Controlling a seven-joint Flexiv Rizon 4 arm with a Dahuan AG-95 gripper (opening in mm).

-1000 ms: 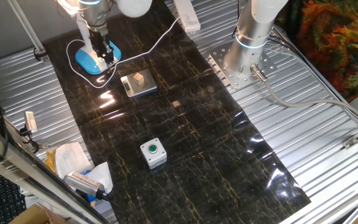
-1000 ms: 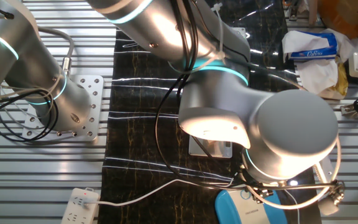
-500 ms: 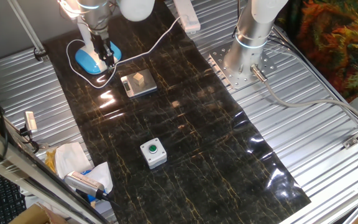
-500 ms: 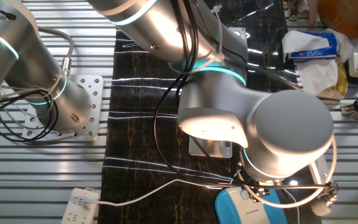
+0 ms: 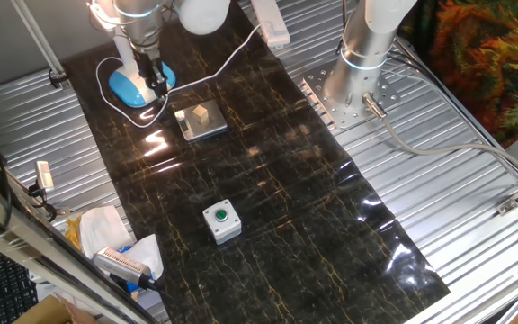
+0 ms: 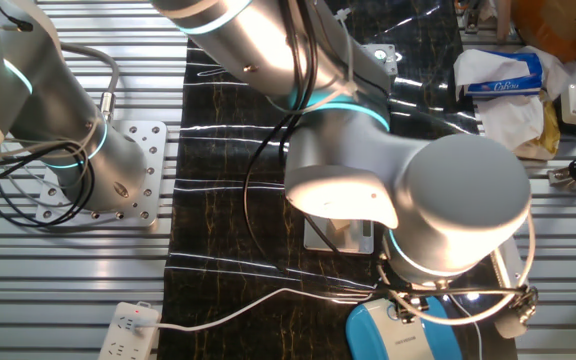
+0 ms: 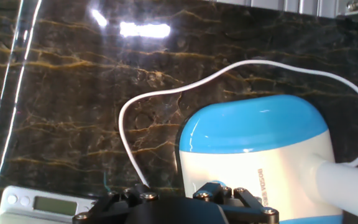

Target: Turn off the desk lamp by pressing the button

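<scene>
The desk lamp's sky-blue oval base sits at the far left of the dark mat, with its thin white cord looped round it. Its lit head glows at the top edge. My gripper hangs over the base's right edge. In the hand view the base fills the lower right, with the white stem rising from it, and only the gripper's black body shows at the bottom. The green button is visible in the first fixed view. In the other fixed view the arm hides all but part of the base.
A small scale with a block on it lies right of the lamp. A grey box with a green push button stands mid-mat. A white power strip is at the back. Clutter lies at the front left.
The arm and gripper have shifted slightly over the lamp base. The lamp, cord and other objects have not moved.
</scene>
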